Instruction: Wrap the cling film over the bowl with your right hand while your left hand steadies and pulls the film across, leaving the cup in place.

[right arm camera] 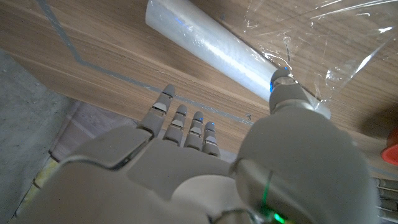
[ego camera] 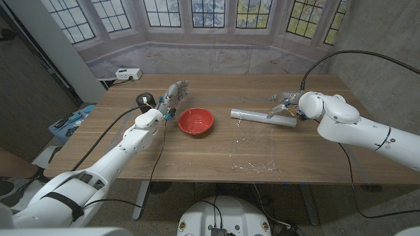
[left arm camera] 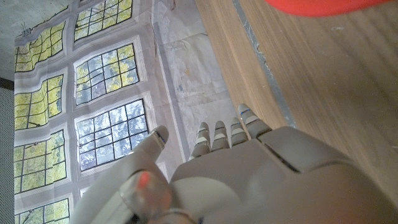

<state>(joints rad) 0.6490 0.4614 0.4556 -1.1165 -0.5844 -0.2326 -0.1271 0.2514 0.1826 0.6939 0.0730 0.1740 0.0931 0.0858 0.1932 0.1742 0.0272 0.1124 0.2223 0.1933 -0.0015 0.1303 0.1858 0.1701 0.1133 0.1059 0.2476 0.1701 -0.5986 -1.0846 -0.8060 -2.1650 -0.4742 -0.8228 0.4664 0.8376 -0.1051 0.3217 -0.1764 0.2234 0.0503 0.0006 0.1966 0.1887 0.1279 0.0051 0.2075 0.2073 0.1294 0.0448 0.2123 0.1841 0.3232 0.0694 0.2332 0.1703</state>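
Head view: the right hand (ego camera: 286, 105) hovers spread and empty beside the clear cling film roll (ego camera: 262, 117); the red round plastic bowl (ego camera: 195, 120) sits just right of the left hand (ego camera: 172, 98), fingers apart, holding nothing. Right wrist view: the roll lies just beyond the fingertips (right arm camera: 180, 115), so I would close squarely around its middle.

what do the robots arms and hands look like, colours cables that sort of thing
Both arms have smooth, rounded white shells with darker seams at the joints, and a black cable loops along each. The left hand and right hand are light grey, with segmented fingers and small blue accents. In the wrist views, a red light glows on the left hand and a green one on the right.
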